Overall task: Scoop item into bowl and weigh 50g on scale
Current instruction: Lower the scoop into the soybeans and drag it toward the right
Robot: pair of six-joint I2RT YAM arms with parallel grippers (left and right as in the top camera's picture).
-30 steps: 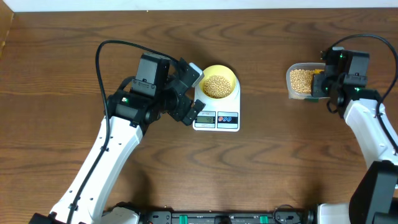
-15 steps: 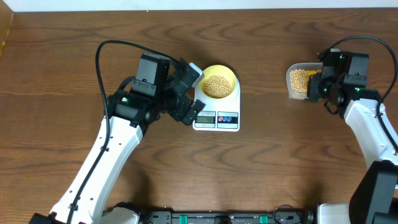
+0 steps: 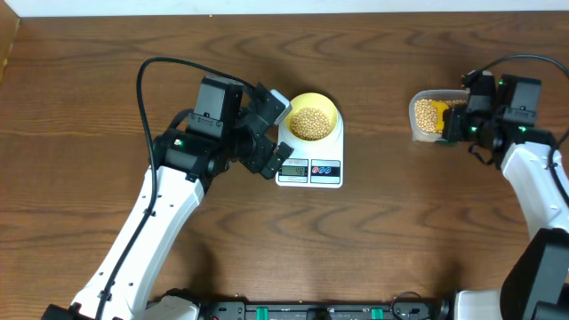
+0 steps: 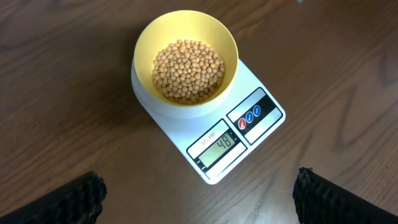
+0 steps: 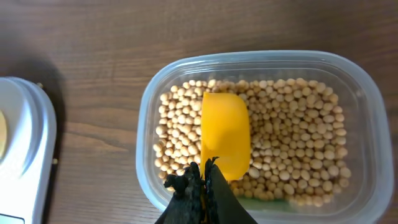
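Observation:
The pale yellow bowl (image 3: 313, 116) holds tan beans (image 4: 188, 70) and sits on the white scale (image 3: 311, 165). The scale display (image 4: 222, 146) reads 48. My left gripper (image 4: 199, 202) is open and empty, hovering just in front of the scale, with its fingers (image 4: 59, 199) at the lower corners of the left wrist view. My right gripper (image 5: 204, 186) is shut on the handle of the yellow scoop (image 5: 225, 142), which lies face down in the beans (image 5: 292, 134) of the clear tub (image 5: 373, 124). The tub (image 3: 428, 116) is at the right in the overhead view, with my right gripper (image 3: 460, 120) at its right side.
The brown wooden table (image 3: 382, 240) spreads around the scale and tub. The table's far edge (image 3: 284, 15) meets a white wall. The edge of the scale (image 5: 22, 149) shows at the left of the right wrist view.
My right arm has shifted slightly to the right, while the scoop has moved slightly left in the tub. The left arm, bowl and scale have not moved.

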